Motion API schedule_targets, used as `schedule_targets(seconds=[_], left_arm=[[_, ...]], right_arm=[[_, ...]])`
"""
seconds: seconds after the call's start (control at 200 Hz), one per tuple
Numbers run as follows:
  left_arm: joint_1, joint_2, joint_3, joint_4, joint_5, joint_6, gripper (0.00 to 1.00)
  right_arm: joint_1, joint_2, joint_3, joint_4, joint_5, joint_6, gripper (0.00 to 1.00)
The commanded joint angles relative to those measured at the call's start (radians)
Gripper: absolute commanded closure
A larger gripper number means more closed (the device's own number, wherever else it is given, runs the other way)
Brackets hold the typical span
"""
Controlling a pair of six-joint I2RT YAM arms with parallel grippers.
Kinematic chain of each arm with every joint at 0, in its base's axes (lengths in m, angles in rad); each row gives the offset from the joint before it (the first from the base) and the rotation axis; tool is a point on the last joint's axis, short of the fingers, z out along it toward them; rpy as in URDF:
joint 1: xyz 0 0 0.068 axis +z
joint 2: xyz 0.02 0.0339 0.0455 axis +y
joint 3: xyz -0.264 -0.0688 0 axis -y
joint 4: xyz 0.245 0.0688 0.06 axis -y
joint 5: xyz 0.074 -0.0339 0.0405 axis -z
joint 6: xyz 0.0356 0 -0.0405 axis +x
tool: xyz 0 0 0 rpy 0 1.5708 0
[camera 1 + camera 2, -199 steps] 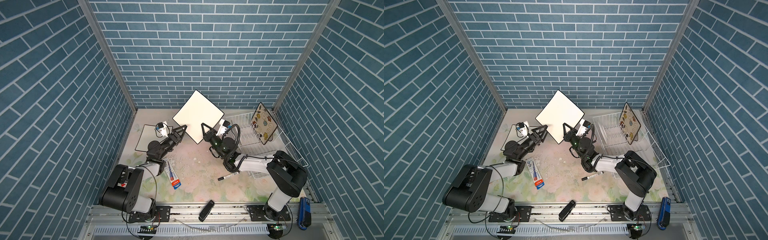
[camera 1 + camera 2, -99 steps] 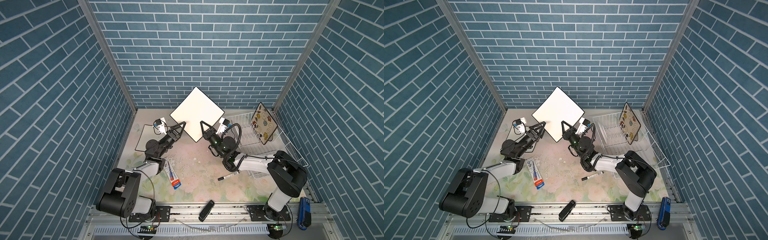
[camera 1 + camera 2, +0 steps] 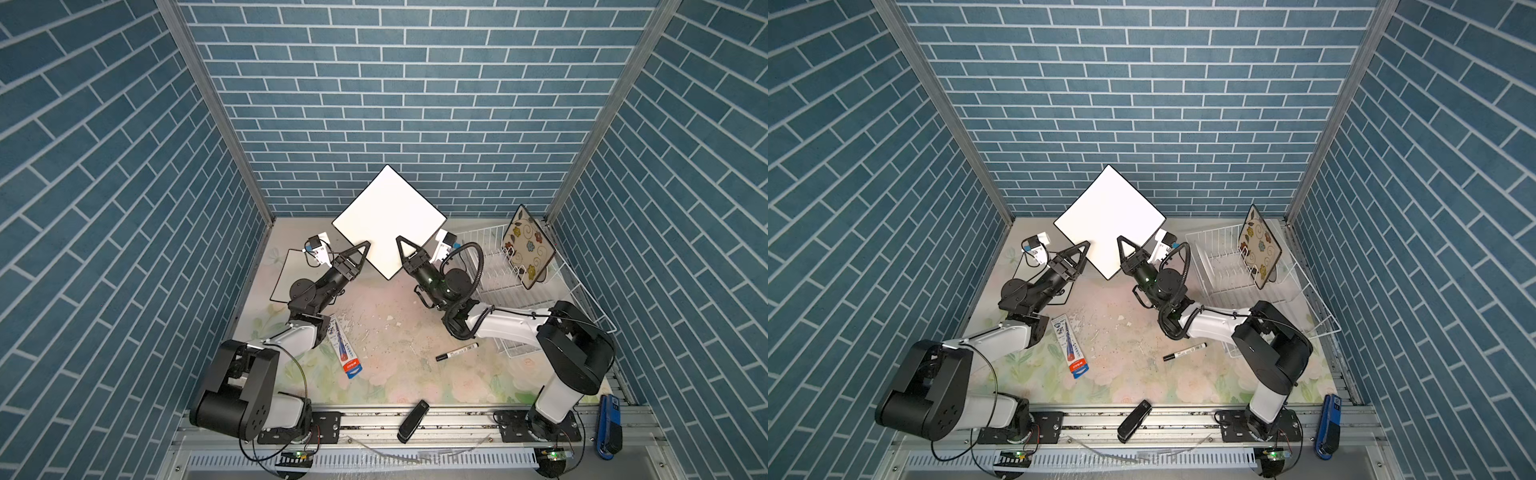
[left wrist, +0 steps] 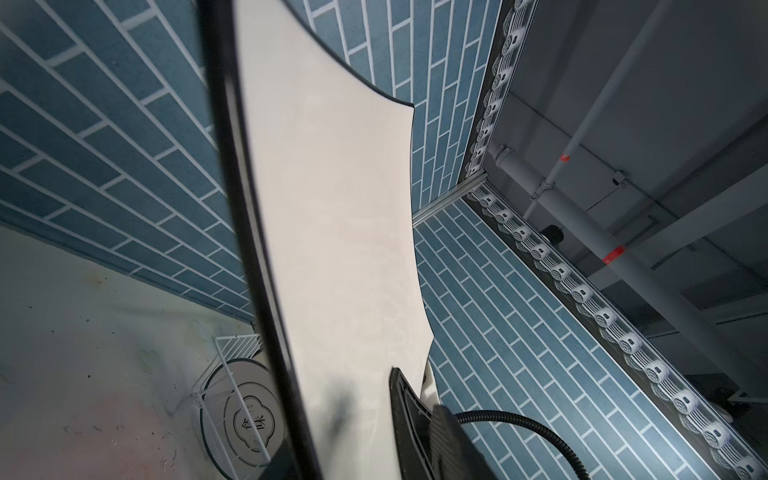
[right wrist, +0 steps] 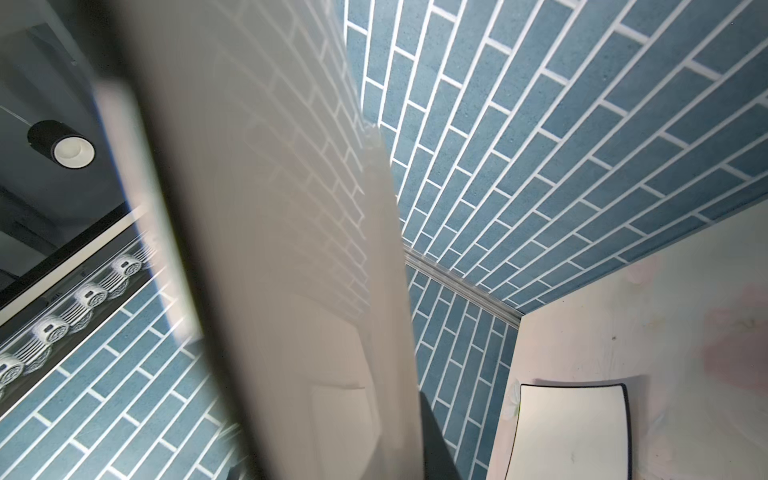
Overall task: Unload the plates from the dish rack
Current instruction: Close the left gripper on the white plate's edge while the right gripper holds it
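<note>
at rack (image 4: 240,345), l-wrist only: round plate (image 4: 249,422)

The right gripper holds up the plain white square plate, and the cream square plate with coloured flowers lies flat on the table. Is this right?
No: the cream square flowered plate stands on edge in the white wire dish rack, as both top views show. The rest holds.

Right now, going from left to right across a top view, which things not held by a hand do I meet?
White square plate lying flat → printed tube → black device → black marker → flowered square plate in the dish rack → blue-and-black tool.
</note>
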Motion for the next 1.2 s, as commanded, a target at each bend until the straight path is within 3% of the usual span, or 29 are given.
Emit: schedule_targets(seconds=[0.0,0.87,1.195], left_arm=[[-0.005,-0.017,0.028,0.038,0.000,0.004,0.55],[-0.005,-0.029,0.030,0.039,-0.030,0.002,0.71],[-0.005,-0.033,0.023,0.039,-0.036,0.001,0.69]], right_arm=[[0.013,-0.027,0.102,0.205,-0.033,0.057,1.00],[0.029,-0.020,0.097,0.206,-0.043,0.080,1.00],[0.031,-0.010,0.103,0.204,-0.051,0.092,1.00]])
